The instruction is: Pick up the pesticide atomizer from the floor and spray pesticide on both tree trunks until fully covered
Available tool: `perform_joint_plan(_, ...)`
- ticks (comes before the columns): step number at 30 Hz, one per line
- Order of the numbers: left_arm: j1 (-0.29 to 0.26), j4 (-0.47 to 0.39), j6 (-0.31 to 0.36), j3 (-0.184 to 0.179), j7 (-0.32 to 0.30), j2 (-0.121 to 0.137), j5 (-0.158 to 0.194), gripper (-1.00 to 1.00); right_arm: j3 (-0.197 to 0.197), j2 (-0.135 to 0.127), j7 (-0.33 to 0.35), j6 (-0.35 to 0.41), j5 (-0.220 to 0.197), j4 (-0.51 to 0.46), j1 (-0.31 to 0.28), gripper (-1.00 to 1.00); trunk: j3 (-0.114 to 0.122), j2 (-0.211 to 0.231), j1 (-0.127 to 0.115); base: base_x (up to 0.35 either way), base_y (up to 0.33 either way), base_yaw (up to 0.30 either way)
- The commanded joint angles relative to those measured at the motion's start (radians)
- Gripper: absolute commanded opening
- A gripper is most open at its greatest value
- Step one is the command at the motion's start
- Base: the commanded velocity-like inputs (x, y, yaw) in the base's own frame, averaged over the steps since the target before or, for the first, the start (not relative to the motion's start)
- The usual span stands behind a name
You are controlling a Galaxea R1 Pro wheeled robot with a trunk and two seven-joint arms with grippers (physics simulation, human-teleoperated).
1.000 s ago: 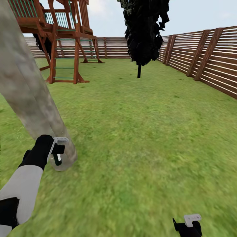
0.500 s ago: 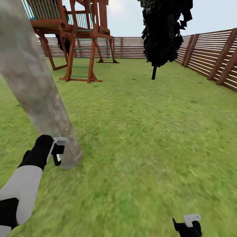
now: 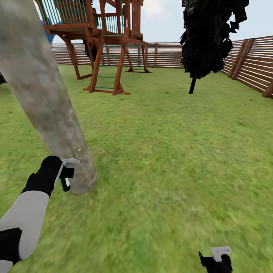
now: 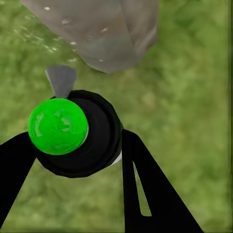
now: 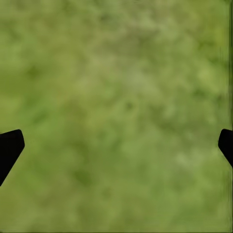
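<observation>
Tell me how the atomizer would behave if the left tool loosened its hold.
The atomizer looks rigid and round-bodied, so it would likely slip from between the fingers and roll on the grass. Small as the left tool, it is probably light.

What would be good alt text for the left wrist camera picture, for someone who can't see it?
The left hand, its black fingers closed on a round black sprayer with a glossy green top, points it at the base of a thick mottled grey-brown tree trunk on green lawn; tiny white droplets fleck the bark and grass.

Left gripper (image 3: 67,175) clamps pesticide atomizer (image 3: 68,176) beside tree trunk (image 3: 45,98); white specks (image 3: 77,153).
</observation>
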Motion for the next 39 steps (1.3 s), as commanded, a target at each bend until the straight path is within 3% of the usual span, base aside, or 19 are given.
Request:
perform_joint_plan(1, 0.001, 0.005, -0.001, 0.001, 0.001, 0.003, 0.000, -1.00, 0.000, 0.000, 0.000, 0.000, 0.000, 0.001, 0.000, 1.00, 0.000, 0.000, 0.000, 0.139, -0.245, 0.007)
perform_joint_plan(10, 0.025, 0.009, -0.006, 0.005, 0.003, 0.010, -0.001, -1.00, 0.000, -0.001, 0.000, 0.000, -0.001, 0.000, 0.000, 1.00, 0.000, 0.000, 0.000, 0.004, -0.257, 0.001)
perform_joint_plan(13, 0.115, 0.007, -0.017, 0.015, 0.006, 0.019, 0.000, -1.00, 0.000, 0.000, 0.000, 0.000, 0.000, -0.001, 0.000, 1.00, 0.000, 0.000, 0.000, -0.055, -0.114, 0.028)
perform_joint_plan(17, 0.173, 0.009, -0.058, 0.017, 0.007, 0.015, 0.004, -1.00, 0.000, 0.000, 0.000, 0.000, 0.000, -0.001, 0.000, 1.00, 0.000, 0.000, 0.000, -0.003, -0.006, 0.237)
perform_joint_plan(21, 0.180, 0.027, -0.088, 0.059, 0.113, 0.003, 0.008, -1.00, 0.000, 0.000, -0.002, 0.000, -0.001, -0.001, 0.000, 1.00, 0.000, 0.000, 0.000, 0.000, 0.000, 0.276)
perform_joint_plan(22, 0.181, 0.146, -0.219, 0.068, 0.141, 0.000, 0.027, -1.00, 0.000, 0.000, -0.003, 0.000, -0.001, 0.000, 0.000, 1.00, 0.000, 0.000, 0.000, 0.000, 0.000, 0.044)
perform_joint_plan(23, 0.181, 0.167, -0.245, 0.070, 0.142, -0.005, 0.031, -1.00, 0.000, 0.000, -0.003, 0.000, -0.001, 0.001, 0.000, 1.00, 0.000, 0.000, 0.000, 0.000, 0.000, 0.012)
perform_joint_plan(29, 0.181, 0.150, -0.256, 0.074, 0.145, -0.019, 0.030, -1.00, -0.002, 0.000, -0.004, 0.000, -0.003, 0.001, 0.000, 1.00, 0.000, 0.000, 0.000, 0.113, -0.187, 0.002)
perform_joint_plan(33, 0.181, 0.150, -0.259, 0.136, 0.192, -0.023, 0.031, -1.00, -0.002, 0.001, -0.006, -0.001, -0.008, 0.001, 0.000, 1.00, 0.000, 0.000, 0.000, 0.161, -0.247, 0.006)
perform_joint_plan(39, 0.181, 0.150, -0.259, 0.143, 0.211, -0.025, 0.032, -1.00, -0.003, 0.002, -0.006, -0.002, -0.007, 0.001, 0.000, 1.00, 0.000, 0.000, 0.000, 0.157, -0.248, 0.235)
